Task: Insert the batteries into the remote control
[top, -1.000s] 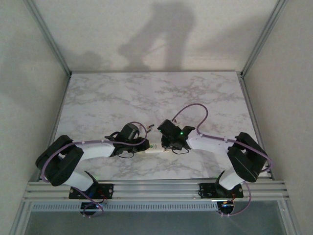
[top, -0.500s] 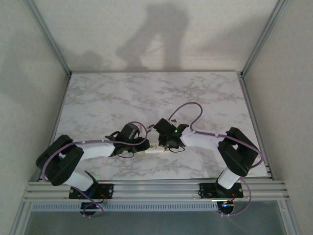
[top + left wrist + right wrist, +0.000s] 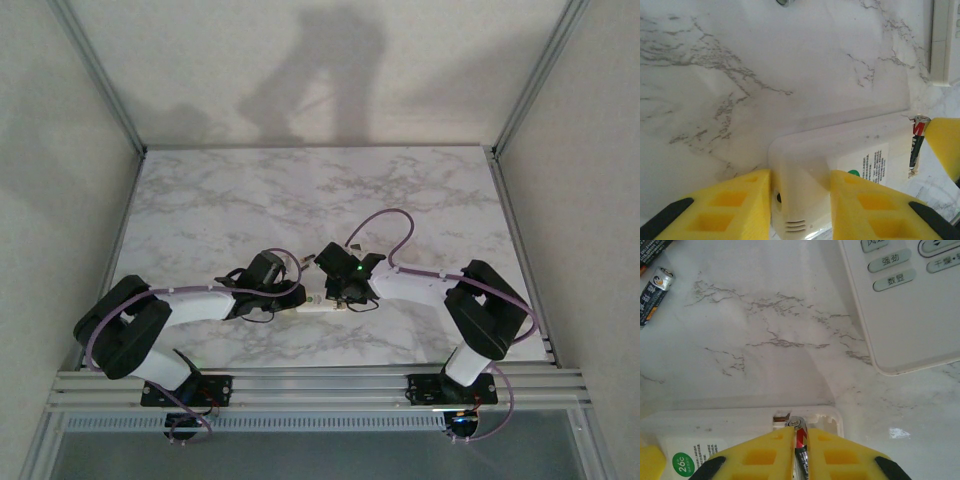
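The white remote control (image 3: 850,150) lies back-up on the marble, its green-dot label showing. My left gripper (image 3: 800,192) is shut on its rounded end, one yellow finger on each side. My right gripper (image 3: 800,434) is shut on a slim dark battery (image 3: 800,442) with a red band. The battery's metal tip sits at the edge of the open battery recess (image 3: 825,421) at the remote's other end. From the left wrist, that battery (image 3: 916,142) appears beside the right gripper's yellow finger (image 3: 945,147). From above, both grippers (image 3: 290,297) (image 3: 338,297) meet over the remote control (image 3: 315,305).
Two loose batteries (image 3: 654,295) (image 3: 652,250) lie on the marble table (image 3: 330,200) at the far left of the right wrist view. A second white handset face with grey buttons (image 3: 905,305) lies close beyond the remote. Metal frame posts border the table.
The right arm swung its elbow in, and its gripper shifted slightly left towards the remote while closing on the battery. The left arm has stayed still.
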